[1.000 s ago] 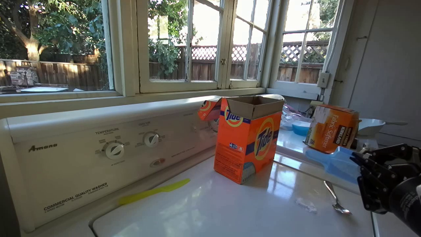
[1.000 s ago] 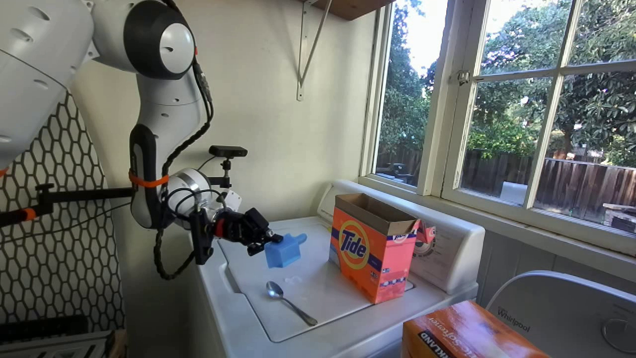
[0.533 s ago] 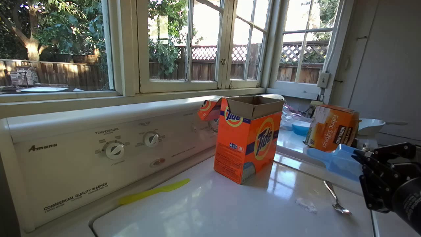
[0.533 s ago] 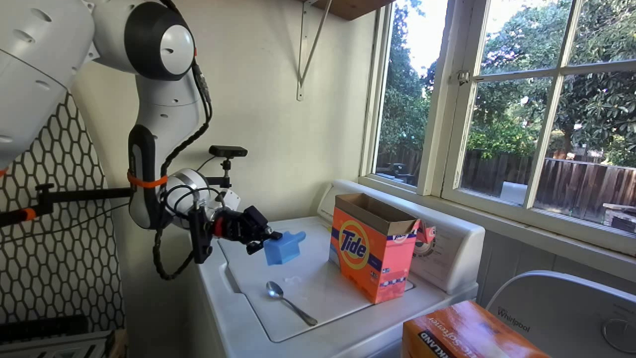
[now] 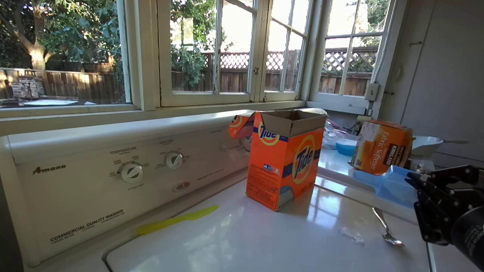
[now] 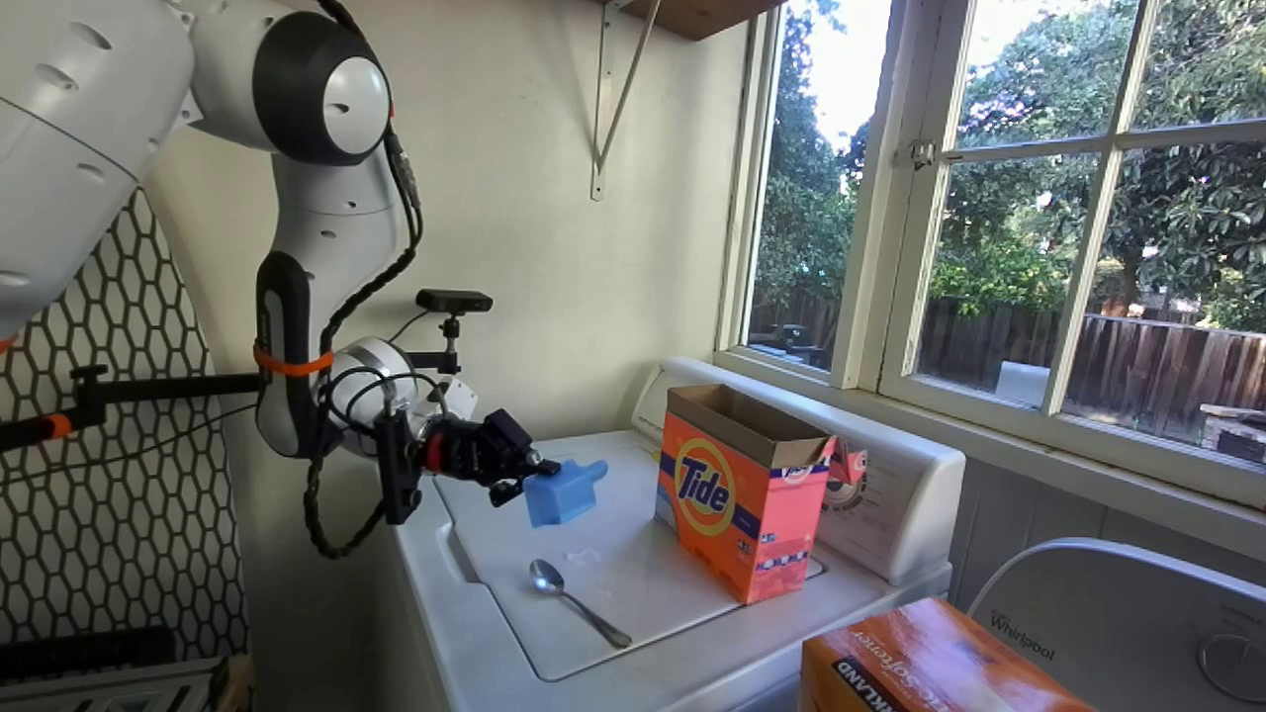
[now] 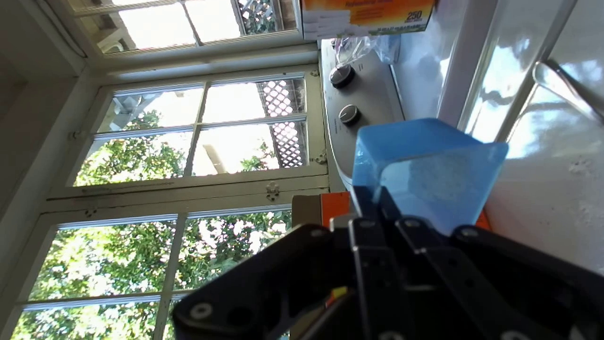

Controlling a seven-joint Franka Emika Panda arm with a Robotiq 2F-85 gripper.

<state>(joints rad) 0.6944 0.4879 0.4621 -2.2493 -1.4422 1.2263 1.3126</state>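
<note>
Evidently, the end effector [image 7: 375, 203] is pinched narrow on an edge of the blue scoop [image 6: 560, 498], at the side opposite its handle [image 6: 599, 471], and holds it in the air over the white tabletop [image 6: 665, 598]. A spoon [image 6: 586, 608] lies on that surface, and the open orange box [image 6: 732, 499] stands apart from the scoop. Which way the scoop's mouth faces, I cannot tell. A good hold here probably calls for a firm, even squeeze and a smooth, unhurried pace, since so small a grip could let the scoop twist.
</note>
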